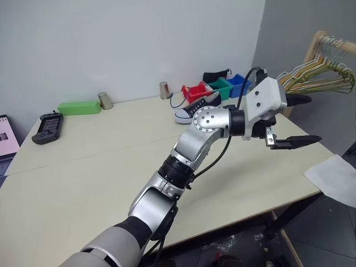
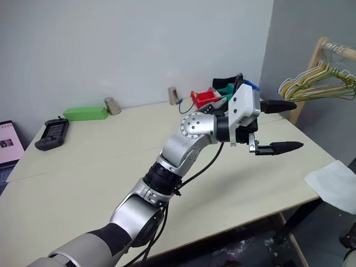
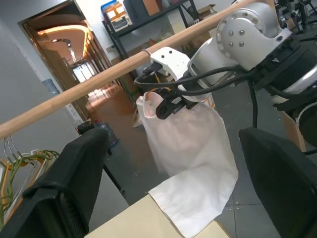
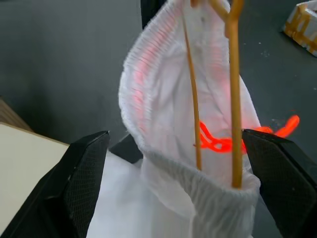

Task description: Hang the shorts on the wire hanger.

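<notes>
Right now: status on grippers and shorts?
Left gripper open, empty. Right gripper open beside shorts. Shorts on wire hanger, hanging off wooden rail, hem resting on table.

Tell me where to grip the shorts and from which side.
Judging by the right wrist view, grip the ribbed waistband of the shorts. It is the firmest edge, arching open on the wire hanger. Come straight in along the open right gripper, one finger inside the opening and one outside, on the side away from the drawstring.

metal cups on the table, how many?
2, both at the table's far edge by the wall: one cup beside the green box, one cup near the colored bins. Others may be hidden.
</notes>
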Robot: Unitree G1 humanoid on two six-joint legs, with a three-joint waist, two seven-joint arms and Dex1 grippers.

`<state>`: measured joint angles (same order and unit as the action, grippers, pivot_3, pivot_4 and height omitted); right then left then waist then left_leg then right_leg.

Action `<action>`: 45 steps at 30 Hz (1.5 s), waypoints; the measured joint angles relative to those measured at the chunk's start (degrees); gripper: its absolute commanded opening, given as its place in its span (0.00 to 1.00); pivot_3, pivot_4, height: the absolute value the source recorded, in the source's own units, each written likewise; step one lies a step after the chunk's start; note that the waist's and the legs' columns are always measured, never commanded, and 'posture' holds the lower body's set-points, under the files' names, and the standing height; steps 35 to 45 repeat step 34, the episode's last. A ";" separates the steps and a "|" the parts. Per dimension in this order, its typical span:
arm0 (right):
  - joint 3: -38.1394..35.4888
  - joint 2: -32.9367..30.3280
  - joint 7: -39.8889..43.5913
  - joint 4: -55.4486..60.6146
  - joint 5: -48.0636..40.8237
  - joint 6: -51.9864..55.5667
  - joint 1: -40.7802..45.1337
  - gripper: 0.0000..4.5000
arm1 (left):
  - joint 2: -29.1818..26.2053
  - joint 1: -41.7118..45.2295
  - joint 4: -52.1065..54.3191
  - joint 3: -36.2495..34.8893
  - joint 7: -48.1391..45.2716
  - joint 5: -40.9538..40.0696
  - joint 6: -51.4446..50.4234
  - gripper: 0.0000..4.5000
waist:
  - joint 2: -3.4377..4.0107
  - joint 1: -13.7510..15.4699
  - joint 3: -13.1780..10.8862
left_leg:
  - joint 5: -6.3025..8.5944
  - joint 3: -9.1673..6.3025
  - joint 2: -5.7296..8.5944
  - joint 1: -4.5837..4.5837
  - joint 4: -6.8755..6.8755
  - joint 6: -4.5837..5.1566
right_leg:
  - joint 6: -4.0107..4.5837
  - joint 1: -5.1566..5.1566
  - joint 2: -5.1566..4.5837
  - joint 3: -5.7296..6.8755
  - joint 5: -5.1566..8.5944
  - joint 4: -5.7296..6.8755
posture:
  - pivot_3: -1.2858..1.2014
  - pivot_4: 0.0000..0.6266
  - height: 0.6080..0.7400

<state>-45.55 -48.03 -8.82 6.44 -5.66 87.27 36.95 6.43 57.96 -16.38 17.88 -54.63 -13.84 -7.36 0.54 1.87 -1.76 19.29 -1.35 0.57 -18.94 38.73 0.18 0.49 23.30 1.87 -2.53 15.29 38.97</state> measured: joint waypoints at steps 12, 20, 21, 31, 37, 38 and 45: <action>10.89 3.69 -1.59 19.83 6.73 0.37 -3.24 0.99 | -1.92 -0.01 0.42 -0.75 0.27 -0.16 -1.07 1.00 | 0.00 -0.51 0.00 | 0.01 -0.03 -0.01 0.05 -0.01 0.00 | -0.06 0.00 0.03 -0.06 0.03 0.00 | 0.55 0.00 1.00; 26.52 15.55 1.84 24.64 4.68 -13.27 -3.08 0.99 | -6.16 -2.20 0.12 -10.68 12.07 -1.39 -6.14 1.00 | -0.08 -0.60 -0.01 | 0.00 -0.15 -0.07 0.12 0.00 0.00 | -0.08 0.00 0.08 -0.12 0.03 0.03 | 0.59 0.00 1.00; 28.18 17.81 2.44 24.20 4.08 -14.47 -2.70 0.99 | -7.10 -3.20 0.19 -11.77 14.27 -1.02 -6.75 1.00 | -0.08 -0.39 -0.02 | 0.00 -0.17 -0.07 0.10 -0.01 -0.01 | -0.07 0.02 0.07 -0.09 0.03 0.03 | 0.59 0.00 1.00; 40.72 37.26 2.75 6.59 4.04 -36.89 -3.50 0.99 | -13.99 -25.51 10.64 -19.70 35.45 5.53 -15.15 1.00 | -1.19 5.47 -0.20 | 0.01 -0.70 -0.04 -0.08 0.02 -0.14 | 0.43 0.41 -0.18 0.23 -0.42 0.06 | 0.68 0.00 1.00; 43.45 42.51 2.67 0.75 4.12 -44.40 -6.84 0.99 | -14.03 -33.89 15.86 -21.13 40.14 6.57 -16.42 1.00 | -1.39 9.22 -0.17 | 0.06 -0.84 0.01 -0.09 0.05 -0.21 | 0.46 0.39 -0.32 0.40 -0.47 0.10 | 0.70 0.00 1.00; 43.45 42.51 2.67 0.75 4.12 -44.40 -6.84 0.99 | -14.03 -33.89 15.86 -21.13 40.14 6.57 -16.42 1.00 | -1.39 9.22 -0.17 | 0.06 -0.84 0.01 -0.09 0.05 -0.21 | 0.46 0.39 -0.32 0.40 -0.47 0.10 | 0.70 0.00 1.00; 43.45 42.51 2.67 0.75 4.12 -44.40 -6.84 0.99 | -14.03 -33.89 15.86 -21.13 40.14 6.57 -16.42 1.00 | -1.39 9.22 -0.17 | 0.06 -0.84 0.01 -0.09 0.05 -0.21 | 0.46 0.39 -0.32 0.40 -0.47 0.10 | 0.70 0.00 1.00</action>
